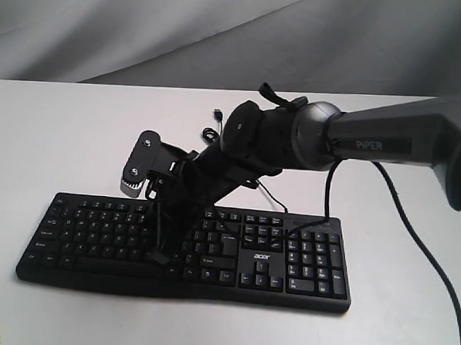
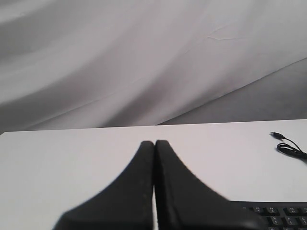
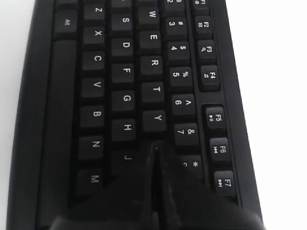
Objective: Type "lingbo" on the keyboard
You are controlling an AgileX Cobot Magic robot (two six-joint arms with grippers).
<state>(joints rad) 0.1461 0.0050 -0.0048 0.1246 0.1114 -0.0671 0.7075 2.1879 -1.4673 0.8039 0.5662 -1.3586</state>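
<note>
One black Acer keyboard (image 1: 96, 235) lies on the white table (image 1: 47, 132) toward 6 o'clock in the exterior view, its long axis running 9 to 3 o'clock (number pad at 3). The right gripper (image 3: 154, 146), fingers pressed together, points down at its middle, hiding the key beneath its tips. The left gripper (image 2: 154, 142), fingers likewise together, hangs over the table.

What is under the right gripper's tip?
Only the keyboard: the right gripper tip sits next to the Y key and J key. The key directly beneath is covered.
</note>
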